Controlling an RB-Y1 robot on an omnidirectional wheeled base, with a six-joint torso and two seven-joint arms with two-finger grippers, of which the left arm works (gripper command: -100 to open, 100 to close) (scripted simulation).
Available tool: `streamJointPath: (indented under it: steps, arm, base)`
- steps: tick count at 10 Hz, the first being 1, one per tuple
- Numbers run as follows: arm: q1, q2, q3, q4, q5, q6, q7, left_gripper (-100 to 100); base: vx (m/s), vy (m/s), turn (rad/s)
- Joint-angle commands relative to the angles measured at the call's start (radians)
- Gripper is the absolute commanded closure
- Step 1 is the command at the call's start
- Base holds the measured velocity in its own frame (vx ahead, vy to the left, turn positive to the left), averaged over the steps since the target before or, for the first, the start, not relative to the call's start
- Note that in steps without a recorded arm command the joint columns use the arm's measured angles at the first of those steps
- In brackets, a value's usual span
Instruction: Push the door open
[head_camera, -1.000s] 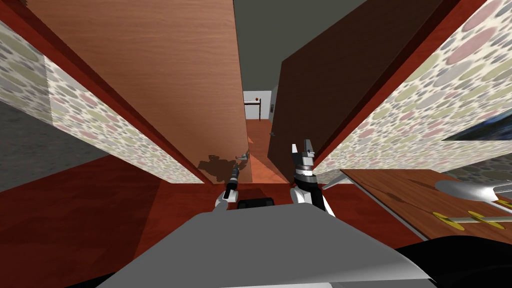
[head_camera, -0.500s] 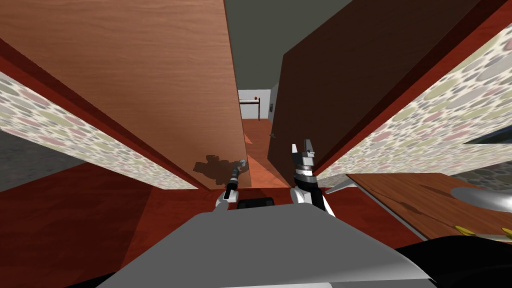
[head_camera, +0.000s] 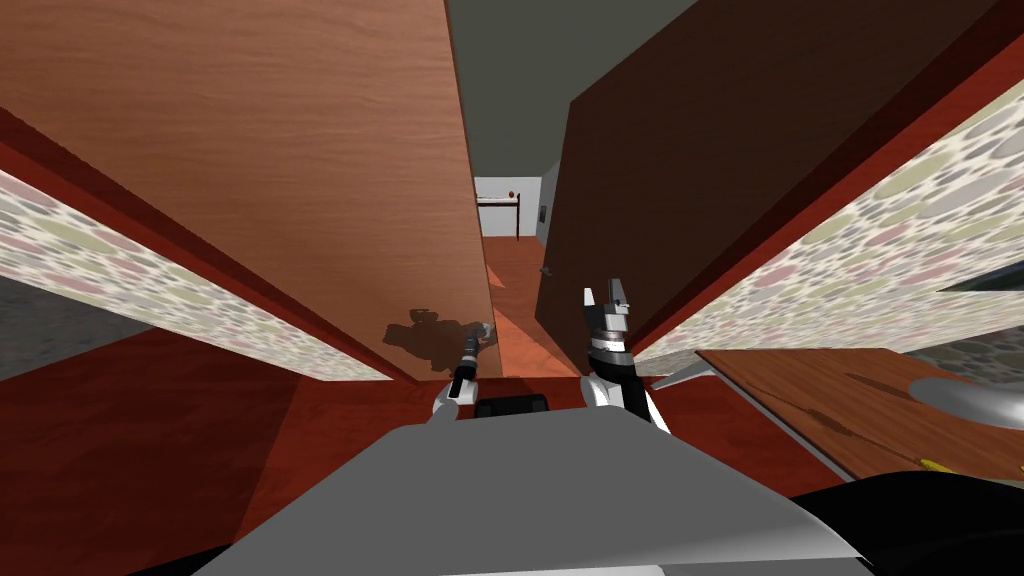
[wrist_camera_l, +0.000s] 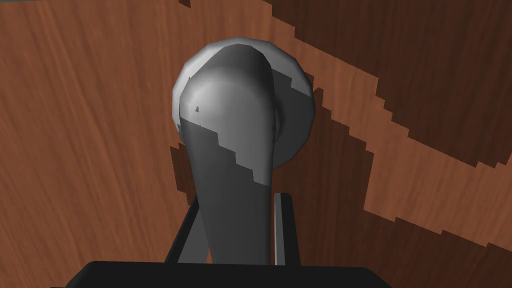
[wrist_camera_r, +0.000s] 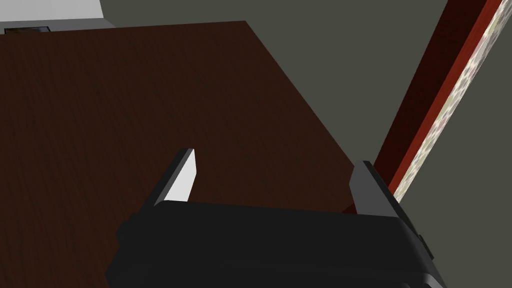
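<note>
Left gripper (wrist_camera_l: 237, 197) clamps grey handle (wrist_camera_l: 235, 115) tight between its jaws | brown door (wrist_camera_l: 75, 125) just beyond | right gripper (wrist_camera_r: 275, 159) spread wide, dark door (wrist_camera_r: 125, 100) ahead

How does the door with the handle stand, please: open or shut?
Partly open: a gap beside the door shows the floor beyond.

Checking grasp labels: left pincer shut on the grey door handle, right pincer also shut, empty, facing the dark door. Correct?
No: the right pincer is open, not shut; the right wrist view shows its fingers well apart with nothing between them. The rest stands: left pincer shut on the grey door handle, right pincer facing the dark door.
</note>
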Motion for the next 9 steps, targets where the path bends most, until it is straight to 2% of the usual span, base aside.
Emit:
streamJointPath:
  steps: [1, 3, 4, 5, 7, 8, 9]
  arm:
    - [0.002, 0.000, -0.001, 0.001, 0.000, 0.000, -0.001, 100]
    - [0.002, 0.000, -0.001, 0.001, 0.000, 0.000, -0.001, 100]
    - [0.002, 0.017, 0.013, 0.003, 0.007, 0.002, -0.005, 100]
    - [0.002, 0.024, 0.019, 0.003, 0.011, 0.001, -0.008, 100]
    - [0.002, 0.024, 0.019, 0.003, 0.011, 0.001, -0.008, 100]
    - [0.002, 0.037, 0.033, 0.003, 0.019, 0.001, -0.013, 100]
    - [0.002, 0.037, 0.033, 0.003, 0.019, 0.001, -0.013, 100]
  base:
    - [-0.017, 0.001, 0.001]
    - [-0.004, 0.000, 0.001]
    - [0.103, -0.045, 0.038]
    - [0.181, -0.075, 0.051]
    - [0.089, -0.030, 0.011]
    - [0.119, -0.042, 0.003]
    - [0.125, -0.037, 0.032]
